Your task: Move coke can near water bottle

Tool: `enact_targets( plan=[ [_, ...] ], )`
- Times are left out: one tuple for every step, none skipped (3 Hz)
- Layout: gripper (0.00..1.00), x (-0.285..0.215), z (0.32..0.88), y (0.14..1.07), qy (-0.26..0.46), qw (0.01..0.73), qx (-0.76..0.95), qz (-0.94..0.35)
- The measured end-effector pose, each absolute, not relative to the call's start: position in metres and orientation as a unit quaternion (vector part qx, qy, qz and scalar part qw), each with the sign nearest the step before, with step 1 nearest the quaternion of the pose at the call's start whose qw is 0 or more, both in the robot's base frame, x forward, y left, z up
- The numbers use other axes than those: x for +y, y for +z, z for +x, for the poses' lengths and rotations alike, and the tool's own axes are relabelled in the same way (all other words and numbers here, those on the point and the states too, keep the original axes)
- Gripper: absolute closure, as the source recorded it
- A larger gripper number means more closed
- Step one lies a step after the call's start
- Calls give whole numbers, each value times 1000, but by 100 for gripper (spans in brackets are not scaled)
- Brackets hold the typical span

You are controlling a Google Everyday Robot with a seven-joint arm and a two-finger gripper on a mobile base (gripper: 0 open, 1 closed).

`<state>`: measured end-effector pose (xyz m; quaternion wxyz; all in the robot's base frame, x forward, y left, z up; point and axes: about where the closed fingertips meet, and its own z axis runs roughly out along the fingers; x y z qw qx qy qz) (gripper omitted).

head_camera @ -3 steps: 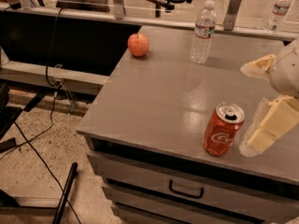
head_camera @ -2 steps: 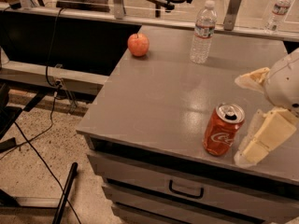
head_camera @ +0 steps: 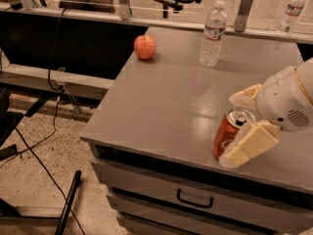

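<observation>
The coke can (head_camera: 224,133) stands upright near the front right edge of the grey table (head_camera: 161,102). My gripper (head_camera: 231,130) has come in from the right and is open, with one cream finger (head_camera: 244,96) behind the can and the other (head_camera: 249,143) in front of it, overlapping its right side. The can is still on the table top. The water bottle (head_camera: 212,33) stands upright at the far edge of the table, well beyond the can.
A red apple (head_camera: 145,47) lies at the table's far left corner. A second clear bottle (head_camera: 292,11) stands beyond the table at far right. Drawers with a handle (head_camera: 194,199) are below the front edge. Cables run on the floor at left.
My gripper has moved left, from beside the can to straddling it, with the fingers now on either side. The can, bottle and apple have not moved.
</observation>
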<state>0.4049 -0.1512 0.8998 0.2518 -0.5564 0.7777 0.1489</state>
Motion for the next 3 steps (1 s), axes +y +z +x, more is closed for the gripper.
enact_targets(
  plan=[
    [41,-138,419,896,160,259,783,-543],
    [64,-135,424,895,158,255,788,-538],
    [87,-134,424,896,157,255,788,-538]
  ],
)
